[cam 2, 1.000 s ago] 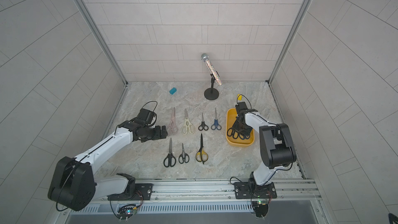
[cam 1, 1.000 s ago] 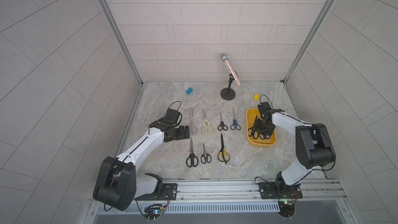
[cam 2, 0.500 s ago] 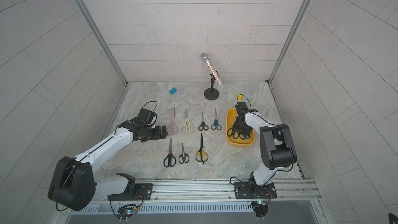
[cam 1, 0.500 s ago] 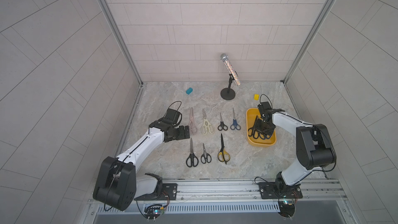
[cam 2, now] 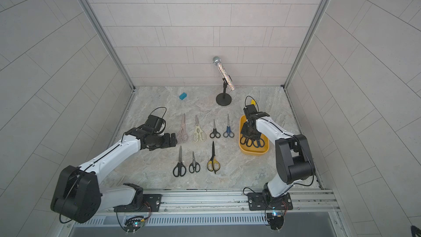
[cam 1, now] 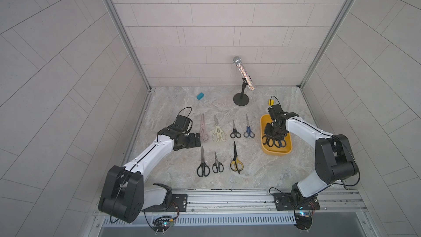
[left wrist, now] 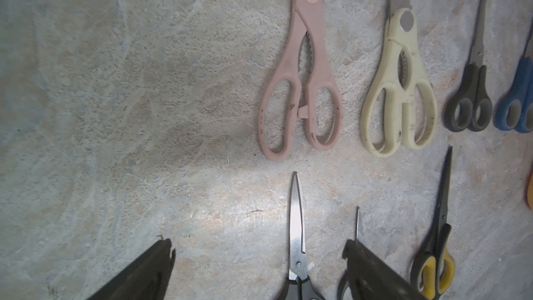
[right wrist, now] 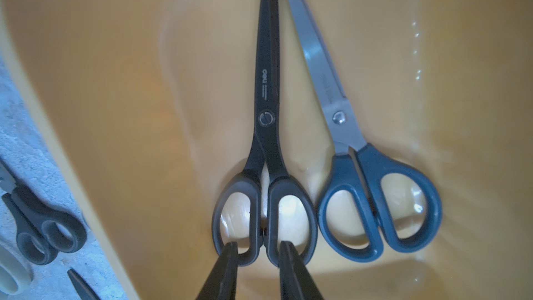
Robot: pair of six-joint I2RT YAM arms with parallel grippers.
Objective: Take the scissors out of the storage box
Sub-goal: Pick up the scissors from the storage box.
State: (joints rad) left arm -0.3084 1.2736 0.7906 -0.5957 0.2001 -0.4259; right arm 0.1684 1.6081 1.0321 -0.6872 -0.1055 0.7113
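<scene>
**Bimanual cell, top and wrist views.** Clock directions are read on the table (cam 1: 250, 178), with 12 toward the rear wall and 6 toward the base rail.

The storage box (cam 1: 276, 155), a mustard-yellow tray, lies at 3 o'clock with its long axis running 12 to 6. Two of the scissors are inside it, close together, blades toward 12 and loops toward 6. The black pair (right wrist: 266, 96) is on the 9 o'clock side and the dark-blue pair (right wrist: 339, 116) on the 3 o'clock side.

The right gripper (right wrist: 258, 251) reaches down into the 6 o'clock end of the box. Its jaws are only narrowly parted. One fingertip (right wrist: 230, 258) sits over each loop of the black pair, with the two inner handle bars between them. A sliver of tray shows between one tip and its bar, so the handle is straddled rather than visibly pinched. The pair lies on the tray floor.

The left gripper (left wrist: 258, 243) hovers above the table at 9 o'clock, jaws spread wide and holding nothing. It is just beside the loops of the pink pair (cam 1: 202, 126).

Seven pairs lie on the table, blades toward 12.
- **Rear row, from 9 to 3:** pink pair, cream pair (cam 1: 217, 131), small black pair (cam 1: 234, 127), small blue pair (cam 1: 247, 128).
- **Front row, from 9 to 3:** long black pair (cam 1: 202, 156), grey pair (cam 1: 215, 156), yellow-and-black pair (cam 1: 235, 164).

Toward 12 stand a microphone (cam 1: 242, 74) on its stand, a teal block (cam 1: 200, 96) and a small yellow block (cam 1: 271, 103).
</scene>
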